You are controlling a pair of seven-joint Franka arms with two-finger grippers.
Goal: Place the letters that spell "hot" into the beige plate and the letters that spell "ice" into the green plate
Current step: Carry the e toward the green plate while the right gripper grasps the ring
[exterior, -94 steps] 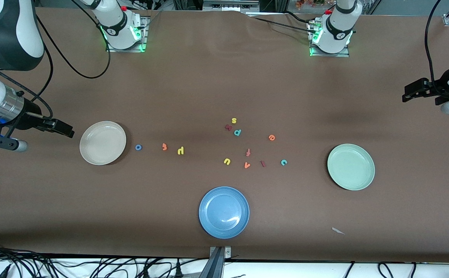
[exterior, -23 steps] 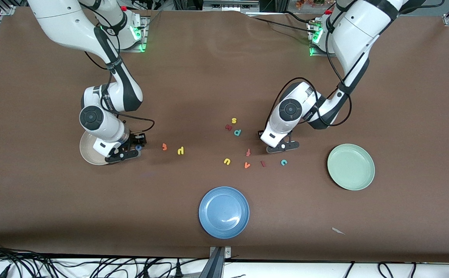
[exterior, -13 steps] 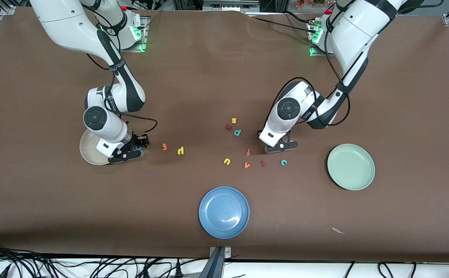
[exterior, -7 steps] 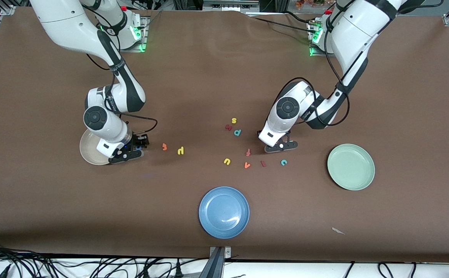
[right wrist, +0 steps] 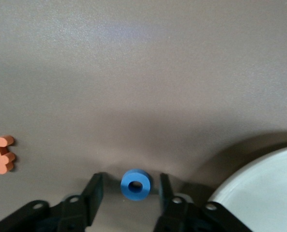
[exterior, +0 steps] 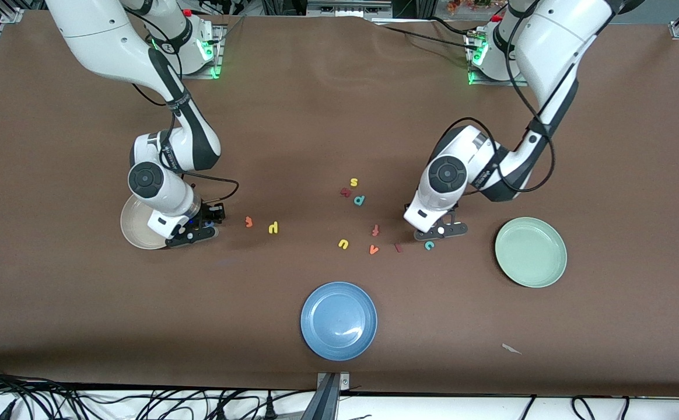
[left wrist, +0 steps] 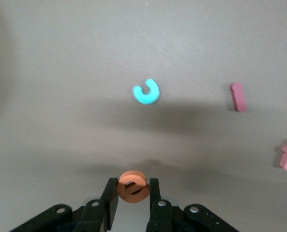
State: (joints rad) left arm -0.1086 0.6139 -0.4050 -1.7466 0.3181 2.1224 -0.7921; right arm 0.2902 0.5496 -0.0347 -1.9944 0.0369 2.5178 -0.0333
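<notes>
Your left gripper [left wrist: 132, 199] now hangs over the table [exterior: 316, 116] above the teal c [exterior: 429, 245], its fingers [left wrist: 110, 198] pinched on the orange e [left wrist: 132, 186]. A second ago it was low over the spot where the e lay, closer to the teal p [exterior: 359, 200]; it has since swung toward the green plate [exterior: 530, 252] with the letter aboard. That reads as the first "ice" letter lifted and on its way, with the c and the dark red i [exterior: 398, 248] not yet picked.

Your right gripper [right wrist: 130, 193] sits low at the beige plate [exterior: 135, 224], on the side toward the scattered letters, its fingers [right wrist: 94, 191] part-open on either side of the blue o [right wrist: 136, 183] and not yet touching it. They stood wider a second ago, so the grasp looks to be in progress rather than finished. The orange t [exterior: 249, 221] and yellow h [exterior: 273, 227] lie just past it toward the table's middle.

Room to move: bare table lies between the left gripper and the green plate, and the plate's raised rim is the only edge to clear. On the right, the beige rim sits right beside the o, so a short lift should carry it in. The blue plate [exterior: 338, 321] lies well clear of both paths.
</notes>
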